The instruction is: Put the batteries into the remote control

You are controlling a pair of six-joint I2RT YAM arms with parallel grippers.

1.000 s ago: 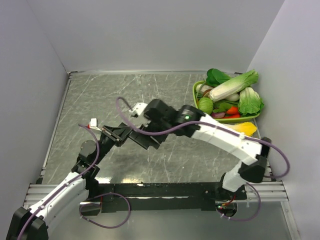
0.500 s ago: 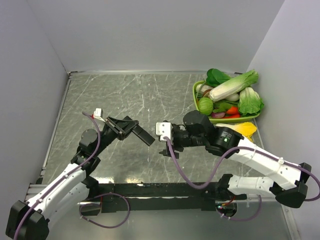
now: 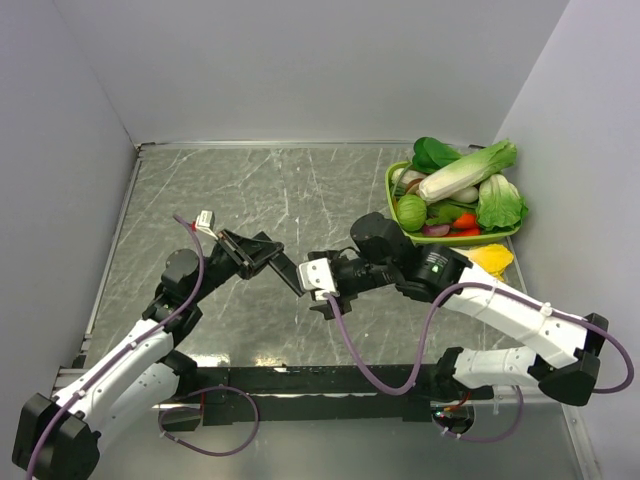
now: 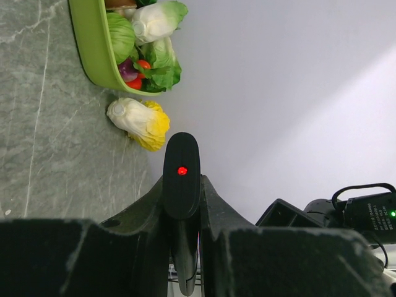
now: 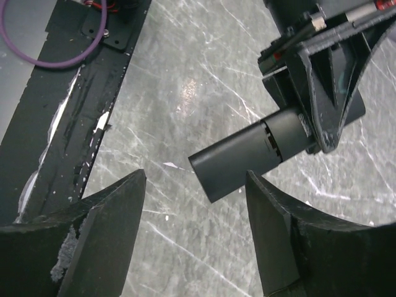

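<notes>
Jaws of the left arm (image 3: 130,360) are clamped shut on the remote control (image 3: 286,272), a slim, flat black plastic bar held off the grey marbled desk (image 3: 250,190). Most of the bar sticks out past the left fingertips, slanting down toward the right arm (image 3: 500,310). In the left wrist view the bar (image 4: 181,179) runs straight out between the two fingers, and a small red light glows on it.

The right jaws stand open. In the right wrist view their two black fingers (image 5: 111,223) are spread wide, and the free end of the bar (image 5: 244,154) lies just ahead of the gap between them. Whether it touches the fingertip on the right of that view cannot be told.

Well beyond the left fingertips lies a green plastic tray (image 3: 455,239) of toy vegetables, with a yellow-and-white toy cabbage (image 4: 139,124) on the desk just beside it.
</notes>
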